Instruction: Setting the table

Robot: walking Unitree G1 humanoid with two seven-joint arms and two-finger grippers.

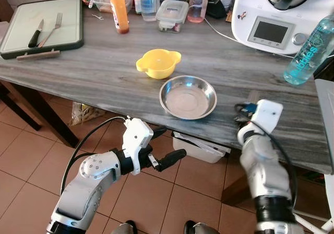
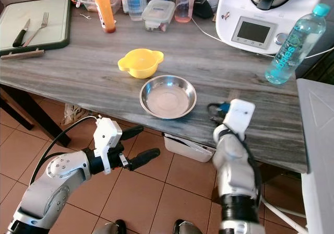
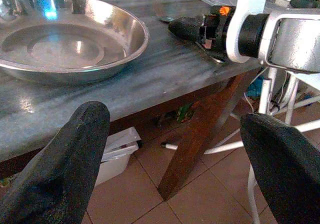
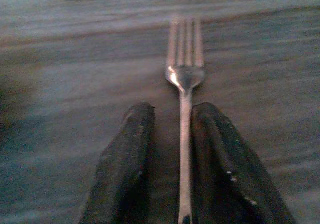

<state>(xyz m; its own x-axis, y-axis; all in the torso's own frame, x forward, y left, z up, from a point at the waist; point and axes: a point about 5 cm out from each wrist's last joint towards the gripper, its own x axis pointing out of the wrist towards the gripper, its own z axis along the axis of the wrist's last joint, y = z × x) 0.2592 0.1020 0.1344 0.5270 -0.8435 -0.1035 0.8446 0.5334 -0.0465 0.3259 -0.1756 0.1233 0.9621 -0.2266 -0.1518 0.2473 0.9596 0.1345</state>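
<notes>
A green-rimmed tray (image 1: 10,48) is sitting at the far left corner of the grey wooden table (image 1: 99,74), carrying a black-handled knife (image 1: 35,34) and a spare fork (image 1: 51,29) side by side. Along the back edge, an orange bottle (image 1: 119,8) and a lidded container (image 1: 172,15) are standing among other clutter. Below the table's near edge, the left gripper (image 1: 166,148) is hovering over the tiled floor with its fingers spread wide and nothing between them. Above it, a yellow bowl (image 1: 158,63) is resting just behind a steel dish (image 1: 188,96), the two almost touching. To the right of the dish, the right gripper (image 4: 172,164) is lying low on the tabletop near the front edge, its fingers drawn narrow on either side of a fork (image 4: 184,79) whose handle is running between them and whose tines are pointing away; whether the pads are pressing it is hard to tell. A white kitchen machine (image 1: 276,14) and a water bottle (image 1: 310,48) are standing at the far right. The step in hand looks like laying the fork beside the dish; next, that gripper is likely needing to open and draw back without dragging the fork askew.
</notes>
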